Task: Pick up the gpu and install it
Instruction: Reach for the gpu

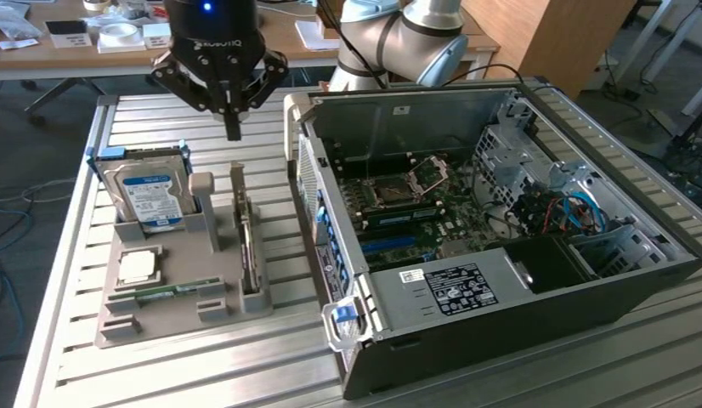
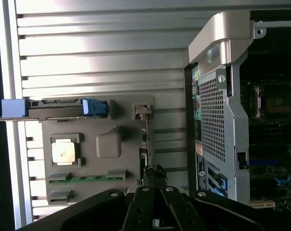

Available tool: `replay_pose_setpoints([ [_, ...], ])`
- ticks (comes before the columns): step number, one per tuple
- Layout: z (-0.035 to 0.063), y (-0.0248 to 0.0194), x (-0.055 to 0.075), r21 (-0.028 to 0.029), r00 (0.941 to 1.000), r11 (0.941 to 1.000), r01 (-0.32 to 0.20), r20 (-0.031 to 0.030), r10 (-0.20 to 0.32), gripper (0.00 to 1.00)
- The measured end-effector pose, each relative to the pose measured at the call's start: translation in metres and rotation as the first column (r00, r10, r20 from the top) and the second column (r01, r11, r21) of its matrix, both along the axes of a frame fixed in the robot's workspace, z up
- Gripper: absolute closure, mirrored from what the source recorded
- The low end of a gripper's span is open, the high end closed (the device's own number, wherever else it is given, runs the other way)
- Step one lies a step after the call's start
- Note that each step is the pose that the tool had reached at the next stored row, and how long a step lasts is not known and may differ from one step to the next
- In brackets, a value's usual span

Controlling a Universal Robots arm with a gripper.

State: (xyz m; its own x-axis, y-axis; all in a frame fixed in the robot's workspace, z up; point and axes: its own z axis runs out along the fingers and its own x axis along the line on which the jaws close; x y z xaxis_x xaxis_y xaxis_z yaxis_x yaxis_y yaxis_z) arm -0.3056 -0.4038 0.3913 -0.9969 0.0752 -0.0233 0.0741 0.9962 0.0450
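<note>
Currently readable text is scarce: the gripper (image 1: 232, 132) body carries "ROBOTIQ" lettering, upright in the exterior view, with a blue light lit above it. The hard drive (image 1: 150, 194) has a blue-white label, print too small to read. Same goes for the white-on-black sticker on the power supply (image 1: 465, 285) inside the PC case (image 1: 521, 331). The gpu (image 1: 248, 246) stands on its long edge in a slot of the grey tray (image 1: 158, 319), on the tray side nearest the case, propped between grey posts. It is seen almost edge-on in both views, so it reads as a thin dark card. The wrist view shows a metallic piece at its end toward the hard drive; the cooler face cannot be made out. Jaws are closed, fingertips meeting in a point with nothing between them. The gripper hangs above the tray, roughly in line with the gpu's slot, clear of the card. Also on the tray: the hard drive upright in blue brackets, a CPU chip (image 2: 64, 150) lying flat, and a green RAM stick (image 2: 87, 178) in a low slot beside it. The case lies open on the slatted metal table (image 1: 158, 365), to the exterior view's right of the tray, green motherboard (image 1: 425, 217) exposed.
</note>
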Motion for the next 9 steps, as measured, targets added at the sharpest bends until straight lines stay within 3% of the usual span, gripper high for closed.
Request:
replay_pose_setpoints([
  [9, -0.0008, -0.0071, -0.0082, -0.0001, 1.0, 1.0, 0.0, -0.0001, 0.0, 0.89],
])
